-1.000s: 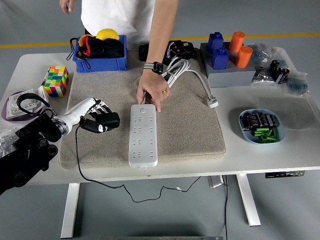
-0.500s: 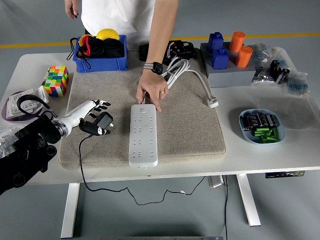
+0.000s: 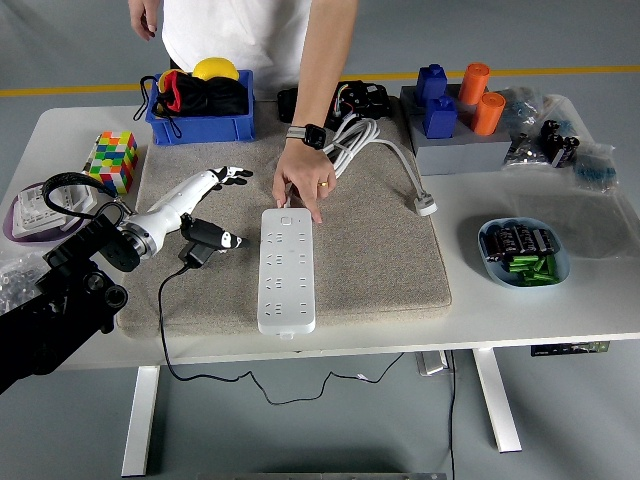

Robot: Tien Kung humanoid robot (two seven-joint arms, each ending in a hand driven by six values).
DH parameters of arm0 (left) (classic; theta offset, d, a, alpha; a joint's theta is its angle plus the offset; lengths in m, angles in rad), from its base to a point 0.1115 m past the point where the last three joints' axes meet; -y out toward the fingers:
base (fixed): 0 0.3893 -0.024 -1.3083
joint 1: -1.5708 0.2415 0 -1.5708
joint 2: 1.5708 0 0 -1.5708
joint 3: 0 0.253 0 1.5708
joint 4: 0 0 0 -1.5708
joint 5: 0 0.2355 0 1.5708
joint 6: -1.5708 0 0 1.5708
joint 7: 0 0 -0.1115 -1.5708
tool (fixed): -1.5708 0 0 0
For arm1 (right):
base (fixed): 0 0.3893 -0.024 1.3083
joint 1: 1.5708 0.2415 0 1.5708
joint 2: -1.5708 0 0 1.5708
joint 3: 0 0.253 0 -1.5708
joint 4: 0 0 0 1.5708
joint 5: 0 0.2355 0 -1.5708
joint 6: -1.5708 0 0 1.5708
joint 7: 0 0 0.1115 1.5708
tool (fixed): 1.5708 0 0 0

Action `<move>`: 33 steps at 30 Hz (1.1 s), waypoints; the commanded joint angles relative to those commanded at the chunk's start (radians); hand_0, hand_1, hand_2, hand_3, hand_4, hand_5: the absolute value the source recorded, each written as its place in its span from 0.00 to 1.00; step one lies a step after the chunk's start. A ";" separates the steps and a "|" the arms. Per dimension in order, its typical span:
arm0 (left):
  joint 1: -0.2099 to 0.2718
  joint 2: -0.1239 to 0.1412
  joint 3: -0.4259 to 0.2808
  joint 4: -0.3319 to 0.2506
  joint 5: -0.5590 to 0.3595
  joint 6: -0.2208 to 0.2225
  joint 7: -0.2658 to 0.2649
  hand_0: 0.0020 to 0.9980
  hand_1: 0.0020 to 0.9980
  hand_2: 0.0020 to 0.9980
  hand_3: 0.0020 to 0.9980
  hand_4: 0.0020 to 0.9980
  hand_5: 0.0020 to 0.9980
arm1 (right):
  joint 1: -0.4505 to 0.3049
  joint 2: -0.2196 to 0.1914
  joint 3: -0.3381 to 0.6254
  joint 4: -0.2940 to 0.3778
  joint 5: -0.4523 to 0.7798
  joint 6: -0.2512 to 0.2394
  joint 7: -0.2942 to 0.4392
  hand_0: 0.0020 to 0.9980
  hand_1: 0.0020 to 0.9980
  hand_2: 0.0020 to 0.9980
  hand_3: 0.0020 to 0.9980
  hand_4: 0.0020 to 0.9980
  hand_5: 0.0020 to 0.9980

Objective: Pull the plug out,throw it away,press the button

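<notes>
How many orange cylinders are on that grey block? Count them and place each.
2. One orange cylinder stands at the back of the grey block; the other stands just right of and nearer than it, beside the blue pieces. More may be hidden.

The robot's left hand [image 3: 205, 205] has black fingers on a white, tapering forearm shell; behind it come bulky black joint housings and a looping black cable.

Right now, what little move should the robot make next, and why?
Probably swing the left hand right toward the button end of the power strip. The black plug already lies loose on the mat, and the person's hand steadies the strip's far end.
</notes>
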 joint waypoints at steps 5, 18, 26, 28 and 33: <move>-0.036 -0.031 0.037 0.004 -0.036 0.008 0.002 0.63 0.60 0.50 0.79 0.74 0.00 | -0.001 0.002 0.003 0.000 0.000 0.000 0.000 0.74 0.66 0.65 0.61 0.65 0.47; -0.141 -0.118 0.166 0.137 -0.103 -0.018 0.064 0.03 0.02 0.11 0.63 0.30 0.00 | 0.000 0.002 -0.002 0.000 0.006 -0.002 0.001 0.74 0.66 0.64 0.61 0.65 0.47; -0.182 -0.150 0.214 0.210 -0.139 -0.071 0.158 0.01 0.00 0.11 0.64 0.32 0.00 | -0.001 0.001 0.000 0.000 0.005 -0.001 -0.002 0.74 0.66 0.64 0.61 0.65 0.47; -0.188 -0.156 0.220 0.227 -0.149 -0.077 0.175 0.01 0.00 0.11 0.64 0.32 0.00 | -0.001 0.001 0.000 0.000 0.007 -0.002 -0.001 0.74 0.66 0.64 0.61 0.65 0.47; -0.204 -0.173 0.227 0.264 -0.151 -0.073 0.186 0.01 0.00 0.11 0.65 0.34 0.00 | 0.001 0.000 -0.003 0.000 0.008 -0.002 0.000 0.74 0.66 0.64 0.61 0.65 0.47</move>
